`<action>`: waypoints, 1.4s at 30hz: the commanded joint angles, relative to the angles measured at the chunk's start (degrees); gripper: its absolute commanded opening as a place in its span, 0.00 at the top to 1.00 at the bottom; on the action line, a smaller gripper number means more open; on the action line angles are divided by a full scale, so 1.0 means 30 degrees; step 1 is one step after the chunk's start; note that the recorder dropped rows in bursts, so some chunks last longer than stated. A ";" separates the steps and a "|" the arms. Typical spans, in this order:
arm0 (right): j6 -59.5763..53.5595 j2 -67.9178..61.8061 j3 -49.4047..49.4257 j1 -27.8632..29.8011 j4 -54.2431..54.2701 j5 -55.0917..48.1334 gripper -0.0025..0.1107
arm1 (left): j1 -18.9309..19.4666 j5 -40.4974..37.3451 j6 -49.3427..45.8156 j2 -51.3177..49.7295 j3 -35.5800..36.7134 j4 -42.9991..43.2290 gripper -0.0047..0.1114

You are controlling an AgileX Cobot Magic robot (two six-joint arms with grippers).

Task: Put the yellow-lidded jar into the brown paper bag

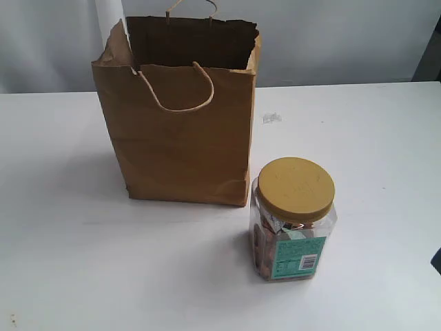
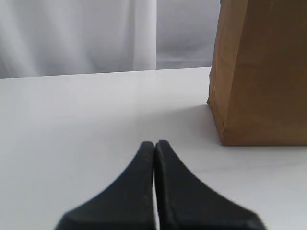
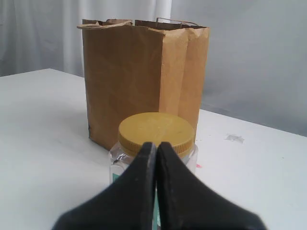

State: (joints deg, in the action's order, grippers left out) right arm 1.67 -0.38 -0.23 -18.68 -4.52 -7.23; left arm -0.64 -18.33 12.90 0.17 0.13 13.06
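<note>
The brown paper bag [image 1: 182, 131] stands upright and open-topped at the back of the white table, its back cord handle up and the front one hanging down. The yellow-lidded jar [image 1: 294, 219] stands upright in front of the bag's right corner, label facing forward. In the right wrist view my right gripper [image 3: 156, 143] is shut with nothing in it, a short way in front of the jar [image 3: 156, 129], with the bag [image 3: 144, 79] behind. In the left wrist view my left gripper [image 2: 155, 143] is shut and empty over bare table, the bag's lower corner [image 2: 259, 72] off to one side. Only the tip of my right gripper shows in the exterior view.
A white table [image 1: 76, 262] carries everything. A small crumpled clear scrap [image 1: 271, 118] lies right of the bag. White curtain [image 1: 55, 34] hangs behind. The dark tip of my right gripper pokes in at the right edge.
</note>
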 commanded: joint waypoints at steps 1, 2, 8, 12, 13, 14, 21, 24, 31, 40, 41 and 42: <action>0.0072 0.0127 0.0077 0.0124 0.0030 -0.0041 0.98 | -0.0100 0.0181 0.0074 -0.0057 -0.0043 -0.0072 0.95; 0.0026 0.0127 0.0077 0.0124 -0.0004 -0.0041 0.98 | -0.0100 0.0181 0.0074 -0.0057 -0.0043 -0.0072 0.95; 0.0026 0.0127 0.0077 0.0124 -0.0109 0.0248 0.98 | -0.0100 0.0181 0.0074 -0.0057 -0.0043 -0.0072 0.95; 0.0031 0.0127 0.0077 0.0124 -0.0109 0.0245 0.98 | -0.0100 0.0181 0.0074 -0.0057 -0.0043 -0.0072 0.95; 0.0031 0.0127 0.0077 0.0124 -0.0109 0.0245 0.98 | -0.0100 0.0181 0.0074 -0.0057 -0.0043 -0.0072 0.95; 0.0031 0.0127 0.0077 0.0124 -0.0109 0.0245 0.98 | -0.0100 0.0181 0.0074 -0.0057 -0.0043 -0.0072 0.95; 0.0031 0.0127 0.0077 0.0124 -0.0109 0.0245 0.98 | -0.0100 0.0181 0.0074 -0.0057 -0.0043 -0.0072 0.95; 0.0032 0.0127 0.0077 0.0124 -0.0109 0.0542 0.98 | -0.0100 0.0181 0.0074 -0.0057 -0.0043 -0.0072 0.95; 0.0081 0.0127 0.0077 0.0124 0.0677 0.4013 0.98 | -0.0100 0.0181 0.0074 -0.0057 -0.0043 -0.0072 0.95; -0.0557 0.0127 -0.2404 0.0124 0.6322 0.1881 0.98 | -0.0100 0.0181 0.0074 -0.0057 -0.0043 -0.0072 0.95; -0.0557 0.0061 -0.3625 0.0124 0.6138 0.0094 0.98 | -0.0100 0.0181 0.0074 -0.0057 -0.0043 -0.0072 0.95; -0.0557 -0.0792 -0.4792 0.0124 0.6007 -0.1355 0.98 | -0.0100 0.0181 0.0074 -0.0057 -0.0043 -0.0072 0.95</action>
State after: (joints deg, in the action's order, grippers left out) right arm 0.67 -0.40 -8.68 -18.68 13.77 -3.56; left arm -0.64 -18.33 12.90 0.17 0.13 13.06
